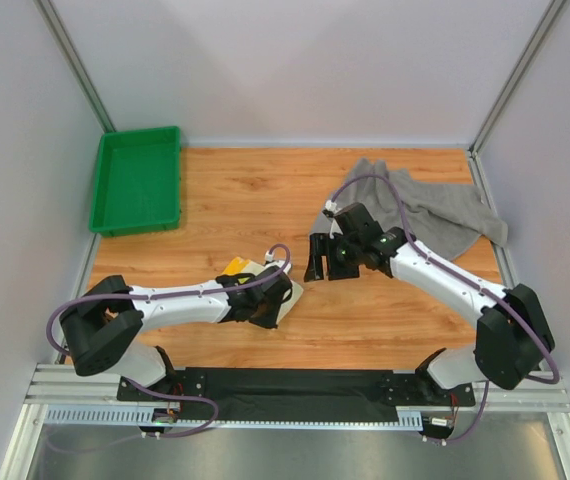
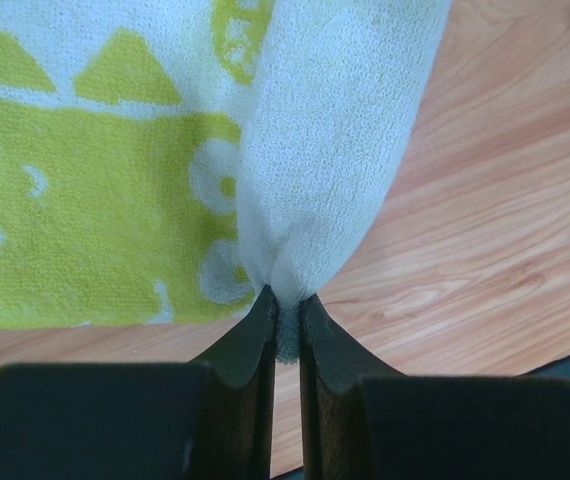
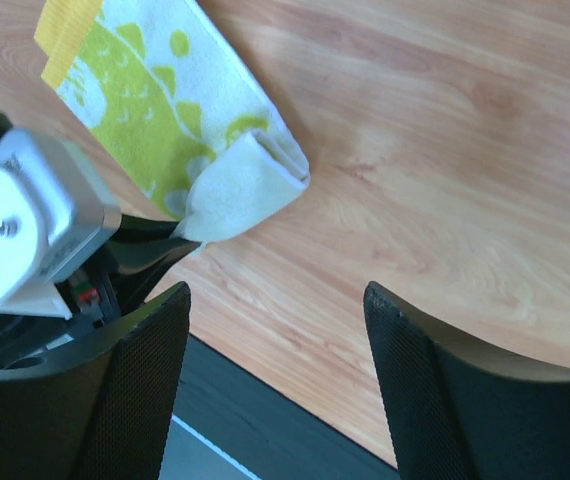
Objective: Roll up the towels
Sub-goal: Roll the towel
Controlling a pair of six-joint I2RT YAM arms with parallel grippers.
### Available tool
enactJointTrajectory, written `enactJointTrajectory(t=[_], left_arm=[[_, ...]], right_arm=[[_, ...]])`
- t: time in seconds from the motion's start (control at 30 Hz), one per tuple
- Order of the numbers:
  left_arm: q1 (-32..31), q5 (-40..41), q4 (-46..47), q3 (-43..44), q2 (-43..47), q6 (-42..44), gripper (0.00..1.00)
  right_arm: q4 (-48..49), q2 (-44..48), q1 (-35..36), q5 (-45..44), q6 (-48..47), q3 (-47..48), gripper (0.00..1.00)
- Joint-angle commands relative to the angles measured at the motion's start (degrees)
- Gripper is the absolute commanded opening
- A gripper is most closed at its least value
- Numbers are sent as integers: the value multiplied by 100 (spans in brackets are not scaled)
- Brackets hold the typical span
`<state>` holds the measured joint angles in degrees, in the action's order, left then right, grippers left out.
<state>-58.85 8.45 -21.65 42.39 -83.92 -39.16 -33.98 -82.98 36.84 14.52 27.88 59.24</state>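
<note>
The left fingers (image 2: pixel 262 330) are clamping on the rolled-up end of the printed towel (image 2: pixel 85 190), with a nub of white terry squeezing out between their tips. The rest of the cloth is lying flat on the desk (image 2: pixel 505 200), ahead of them and to their left. The right fingers (image 3: pixel 415 350) are standing wide apart and gripping nothing. They are hovering over bare wood, with the roll ahead and slightly to their left, clear of them.

I judge that the rolling of this small towel is under way, with only a first turn formed. The next move is calling for the roll to be carried forward over the flat part, tight and even.

The grey towel (image 1: pixel 445 205) is lying crumpled beyond the right fingers, seemingly unrolled. Only the top view is showing it and the green tray (image 1: pixel 137 180). Both wrist views are showing the pinch close up.
</note>
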Motion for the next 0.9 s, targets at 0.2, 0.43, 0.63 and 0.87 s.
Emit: enactJointTrajectory(t=[0.2,0.43,0.63,0.87], left_arm=[[-21,-1090,55,226,-230,-250,4],[382,-2318,924,-160,-90,-601,2],[953,-3173,1988,-881,209,-1181,2],[1314,-3665,2814,-1444,385,-1753,2]], right_arm=[[681,871,16,472,552,-1168,73],[1797,564,34,1069,841,-1731,73],[2369,414,34,1246,991,-1873,73],[2395,326,25,1342,895,-1758,73]])
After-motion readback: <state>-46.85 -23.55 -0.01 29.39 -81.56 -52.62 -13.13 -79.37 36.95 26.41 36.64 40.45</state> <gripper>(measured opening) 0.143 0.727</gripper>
